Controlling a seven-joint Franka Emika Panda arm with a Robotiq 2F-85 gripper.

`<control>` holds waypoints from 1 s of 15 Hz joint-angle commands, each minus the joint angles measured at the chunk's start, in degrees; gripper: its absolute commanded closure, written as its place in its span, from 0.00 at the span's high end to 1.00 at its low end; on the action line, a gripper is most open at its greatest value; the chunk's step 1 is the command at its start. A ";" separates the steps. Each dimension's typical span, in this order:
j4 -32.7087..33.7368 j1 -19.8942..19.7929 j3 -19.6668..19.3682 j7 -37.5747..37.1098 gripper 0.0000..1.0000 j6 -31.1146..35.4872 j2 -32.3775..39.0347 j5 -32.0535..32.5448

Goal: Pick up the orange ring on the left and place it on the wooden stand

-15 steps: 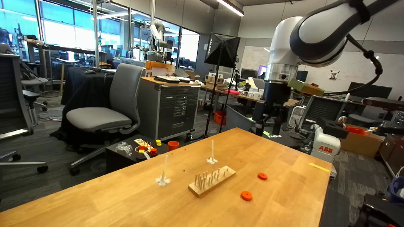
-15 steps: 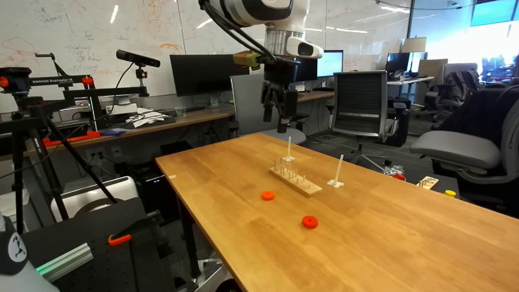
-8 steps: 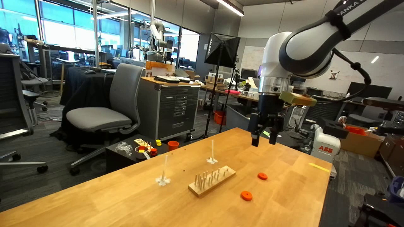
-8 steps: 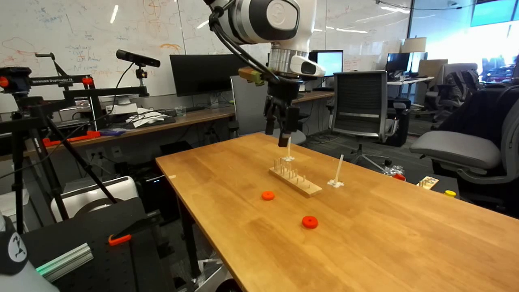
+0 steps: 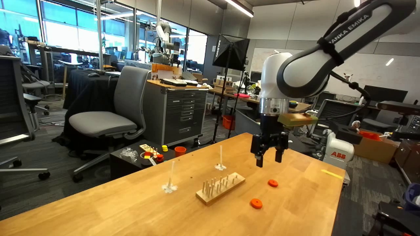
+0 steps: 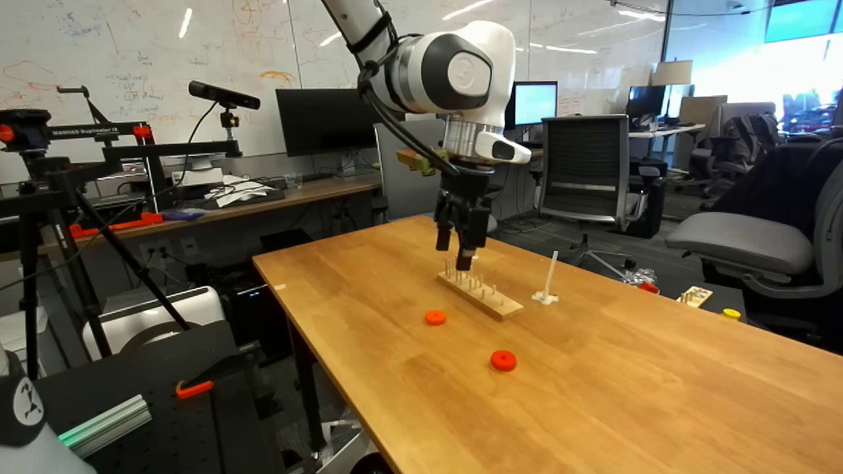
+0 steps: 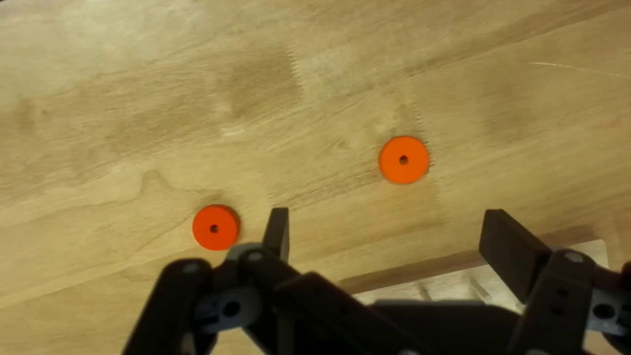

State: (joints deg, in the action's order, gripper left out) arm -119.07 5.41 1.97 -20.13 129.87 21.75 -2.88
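Tabletop is jointed wood with visible grain and a satin sheen; the wooden stand looks like bare, matt wood. The orange rings appear smooth, matt plastic. The gripper is matt; the arm shell smooth, softly glossy; the chair seat cloth-covered.

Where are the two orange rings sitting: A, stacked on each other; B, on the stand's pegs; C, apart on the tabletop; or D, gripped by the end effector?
C: in both exterior views, one orange ring and the second orange ring lie apart on the tabletop, off the wooden stand.
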 commanded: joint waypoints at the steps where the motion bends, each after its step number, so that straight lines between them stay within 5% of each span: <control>1: 3.87 2.32 -1.82 -3.76 1.00 -0.43 4.98 3.11; 15: 5.89 6.26 -2.82 -2.60 1.00 1.92 13.67 7.05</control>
State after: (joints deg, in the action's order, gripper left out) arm -113.60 11.01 -0.73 -23.81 130.60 35.06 3.50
